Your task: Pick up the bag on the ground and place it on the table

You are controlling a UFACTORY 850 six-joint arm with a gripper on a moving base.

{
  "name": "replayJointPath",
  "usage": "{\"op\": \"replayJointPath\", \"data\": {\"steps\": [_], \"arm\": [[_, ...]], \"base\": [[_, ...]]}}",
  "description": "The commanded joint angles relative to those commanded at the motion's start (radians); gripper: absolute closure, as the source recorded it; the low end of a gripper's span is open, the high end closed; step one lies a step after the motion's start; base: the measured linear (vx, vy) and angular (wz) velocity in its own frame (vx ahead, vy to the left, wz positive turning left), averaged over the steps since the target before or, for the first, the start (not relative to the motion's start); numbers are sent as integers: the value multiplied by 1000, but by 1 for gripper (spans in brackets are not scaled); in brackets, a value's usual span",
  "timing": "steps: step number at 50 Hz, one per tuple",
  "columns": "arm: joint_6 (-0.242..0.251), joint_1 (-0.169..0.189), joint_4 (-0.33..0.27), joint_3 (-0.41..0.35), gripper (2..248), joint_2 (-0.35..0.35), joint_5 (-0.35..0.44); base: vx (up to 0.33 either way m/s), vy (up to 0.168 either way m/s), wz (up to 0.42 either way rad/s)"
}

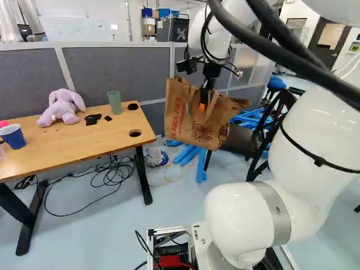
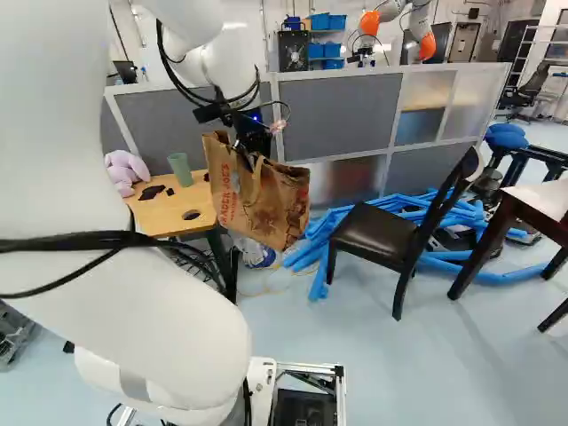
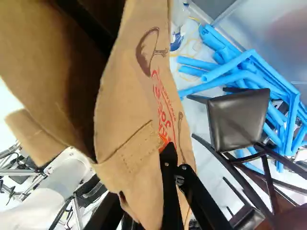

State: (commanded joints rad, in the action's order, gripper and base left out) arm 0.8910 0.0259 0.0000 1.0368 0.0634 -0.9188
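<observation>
a brown paper bag [image 1: 194, 115] hangs in midair from the black fingers [image 1: 203, 106] of the white robot arm [image 1: 298, 132], just beyond the right-hand end of a wooden desk [image 1: 84, 140] in the left base view. the fingers are clenched on the bag's upper part, with a flap of paper pinched between them in the wrist view. large red lettering runs along one side of the bag, beside a brown drawing [image 3: 149, 51] that shows in the wrist view.

on the desk are a lilac stuffed animal [image 1: 61, 108], a green cup [image 1: 115, 102], a blue cup [image 1: 12, 136] at the left of the left base view, and small black items [image 1: 93, 119] near the green cup. cables [image 1: 115, 171] lie on the floor under the desk.

a gray partition [image 2: 342, 111] stands behind the desk. blue tubes [image 2: 311, 253] are heaped on the floor near a black chair [image 2: 377, 235]. marks on white sheets [image 1: 76, 28] on the wall are too small to make out. another robot [image 2: 382, 19] shows beyond the partition.
</observation>
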Motion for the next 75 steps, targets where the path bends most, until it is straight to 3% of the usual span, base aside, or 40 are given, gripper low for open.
{"op": "replayJointPath", "data": {"steps": [43, 75], "arm": [[0, 0, 0, 13, 232, -5, -7], [0, 0, 0, 13, 232, -5, -7]], "base": [[0, 0, 1], [-6, 36, 186]]}}
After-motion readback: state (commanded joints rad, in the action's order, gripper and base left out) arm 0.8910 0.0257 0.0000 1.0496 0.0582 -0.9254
